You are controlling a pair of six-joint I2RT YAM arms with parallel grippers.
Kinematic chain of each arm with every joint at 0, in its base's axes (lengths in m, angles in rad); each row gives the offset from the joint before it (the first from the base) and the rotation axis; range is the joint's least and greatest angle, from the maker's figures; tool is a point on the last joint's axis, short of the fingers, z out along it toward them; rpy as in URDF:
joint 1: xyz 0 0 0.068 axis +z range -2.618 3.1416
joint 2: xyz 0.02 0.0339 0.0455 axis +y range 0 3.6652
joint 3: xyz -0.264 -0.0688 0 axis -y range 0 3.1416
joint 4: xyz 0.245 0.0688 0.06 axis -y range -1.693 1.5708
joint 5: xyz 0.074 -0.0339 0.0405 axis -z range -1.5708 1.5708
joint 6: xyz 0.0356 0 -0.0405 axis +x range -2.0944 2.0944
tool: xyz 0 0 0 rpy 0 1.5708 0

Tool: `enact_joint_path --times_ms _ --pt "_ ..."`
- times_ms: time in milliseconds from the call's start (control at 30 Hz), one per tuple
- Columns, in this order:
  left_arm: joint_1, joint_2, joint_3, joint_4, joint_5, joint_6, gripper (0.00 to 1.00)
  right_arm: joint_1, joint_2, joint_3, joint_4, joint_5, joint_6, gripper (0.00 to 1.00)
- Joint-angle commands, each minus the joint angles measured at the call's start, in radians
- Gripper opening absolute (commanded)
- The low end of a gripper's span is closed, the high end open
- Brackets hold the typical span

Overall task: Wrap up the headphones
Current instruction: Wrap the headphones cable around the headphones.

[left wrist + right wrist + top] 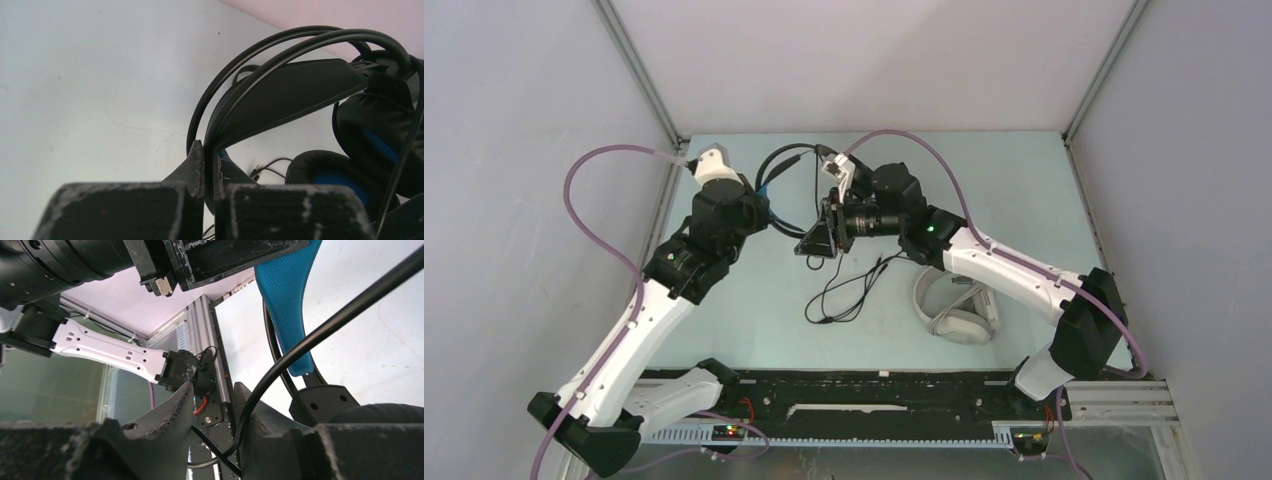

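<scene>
My left jaws clamp the stiff headband [280, 95] of the bulky black, blue-lined over-ear headset [380, 120]; my right jaws stand apart around its thin black cable [300, 349], which I judge limp and slippery.

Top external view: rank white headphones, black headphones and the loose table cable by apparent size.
2-3. white headphones and loose cable: similar footprint, so I won't rank them.
1. black headphones: the headband arc and part of an ear cup show. The arms hide the rest, so the full extent is unsure.
</scene>
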Motion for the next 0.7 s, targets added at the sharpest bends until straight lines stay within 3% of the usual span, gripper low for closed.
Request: enact_joint_path --times_ms 0,167,333,400,667 --pt "0.012 -0.049 -0.02 0.19 0.002 -0.12 0.0 0.051 -0.059 0.041 -0.029 0.104 -0.132 0.41" --pt "0.024 -0.062 -0.058 0.252 0.046 -0.186 0.0 0.101 -0.076 0.041 -0.084 0.234 -0.23 0.41" --pt "0.024 -0.05 -0.067 0.271 0.078 -0.218 0.0 0.13 -0.067 0.041 -0.09 0.276 -0.264 0.26" --pt "0.025 -0.047 -0.069 0.272 0.078 -0.22 0.0 0.143 -0.069 0.041 -0.103 0.308 -0.285 0.24" --pt "0.043 -0.07 -0.082 0.277 0.1 -0.233 0.0 0.166 -0.146 -0.073 -0.08 0.369 -0.361 0.36"
